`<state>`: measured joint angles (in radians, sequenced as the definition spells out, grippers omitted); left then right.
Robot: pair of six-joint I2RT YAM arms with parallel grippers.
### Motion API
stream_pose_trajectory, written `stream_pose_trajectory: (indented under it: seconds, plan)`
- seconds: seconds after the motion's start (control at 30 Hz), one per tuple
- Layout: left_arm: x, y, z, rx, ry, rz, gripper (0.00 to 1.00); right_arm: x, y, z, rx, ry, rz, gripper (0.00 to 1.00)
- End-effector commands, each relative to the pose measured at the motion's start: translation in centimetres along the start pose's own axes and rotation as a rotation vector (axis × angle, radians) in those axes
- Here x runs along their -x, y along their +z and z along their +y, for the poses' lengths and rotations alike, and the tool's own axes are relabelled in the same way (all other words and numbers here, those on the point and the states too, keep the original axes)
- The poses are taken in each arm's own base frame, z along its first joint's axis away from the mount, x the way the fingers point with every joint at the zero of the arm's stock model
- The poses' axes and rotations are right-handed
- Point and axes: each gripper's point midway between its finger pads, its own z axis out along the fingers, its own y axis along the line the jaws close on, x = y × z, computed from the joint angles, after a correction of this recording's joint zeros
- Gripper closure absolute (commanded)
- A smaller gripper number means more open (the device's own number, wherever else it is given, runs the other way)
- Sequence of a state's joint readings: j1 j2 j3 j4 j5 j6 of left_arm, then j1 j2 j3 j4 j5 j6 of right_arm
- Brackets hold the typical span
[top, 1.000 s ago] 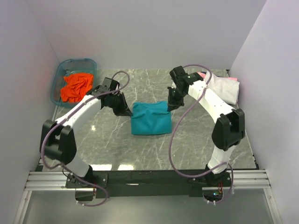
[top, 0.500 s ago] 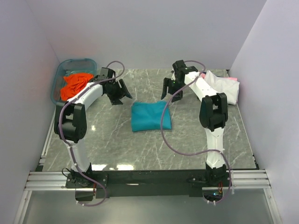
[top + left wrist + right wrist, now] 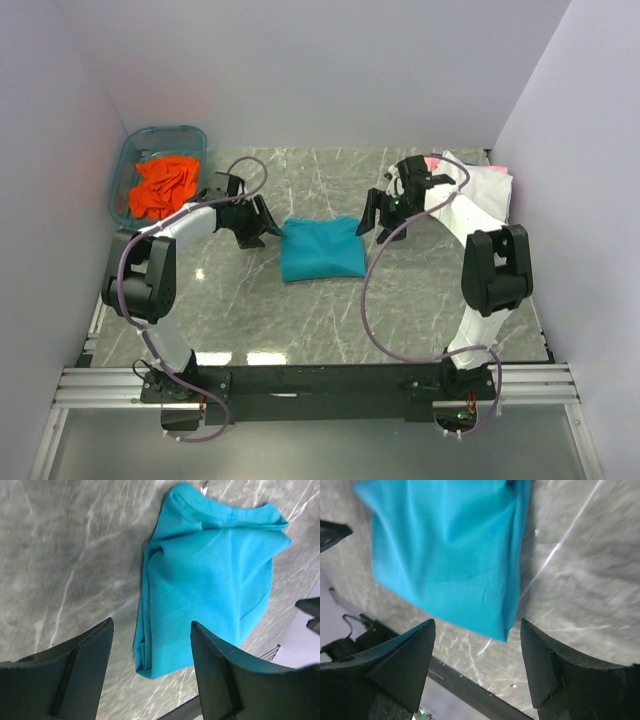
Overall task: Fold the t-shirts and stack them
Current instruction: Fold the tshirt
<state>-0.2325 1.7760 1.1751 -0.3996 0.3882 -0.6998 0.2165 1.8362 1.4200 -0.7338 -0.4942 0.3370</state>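
- Release shows from above: left gripper (image 3: 256,226) and right gripper (image 3: 376,222), clenched a second ago, now stand spread either side of the folded teal t-shirt (image 3: 322,250); I judge this fold finished, stacking next.
- Left wrist: jaws released, empty; teal t-shirt (image 3: 215,580) lies just ahead of the fingertips.
- Right wrist: jaws wide, empty; teal t-shirt (image 3: 450,555) just ahead.
- Writing: none I can read.

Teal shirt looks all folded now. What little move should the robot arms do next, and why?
Probably bring the open left gripper and right gripper in to the side edges of the teal shirt and pinch. It lies folded, unheld, between them, and the white shirt pile waits at the right.
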Motion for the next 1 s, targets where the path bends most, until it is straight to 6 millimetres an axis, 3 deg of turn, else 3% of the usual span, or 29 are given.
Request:
stream_pose_trajectory:
  seconds: [0.0, 0.2, 0.4, 0.6, 0.97]
  plan:
    - [0.1, -1.2, -1.8, -0.074, 0.056, -0.039, 0.32, -0.2, -1.7, 2.9, 0.123, -0.035, -0.065, 0.25]
    - [-1.8, -0.3, -2.4, -0.099, 0.061, 0.003, 0.33, -1.8, -0.1, 1.7, 0.105, -0.020, -0.014, 0.25]
    - [-2.9, -0.7, -4.0, -0.081, 0.110, 0.007, 0.32, -2.0, -0.4, 1.3, 0.070, -0.037, -0.027, 0.24]
    - [-5.3, 0.7, -1.9, -0.028, 0.081, 0.084, 0.34, -3.2, 1.6, -0.5, 0.047, -0.018, 0.026, 0.24]
    - [-7.1, 3.0, -0.2, 0.028, 0.098, 0.158, 0.37, -3.6, 4.8, -0.5, 0.171, -0.042, 0.074, 0.23]
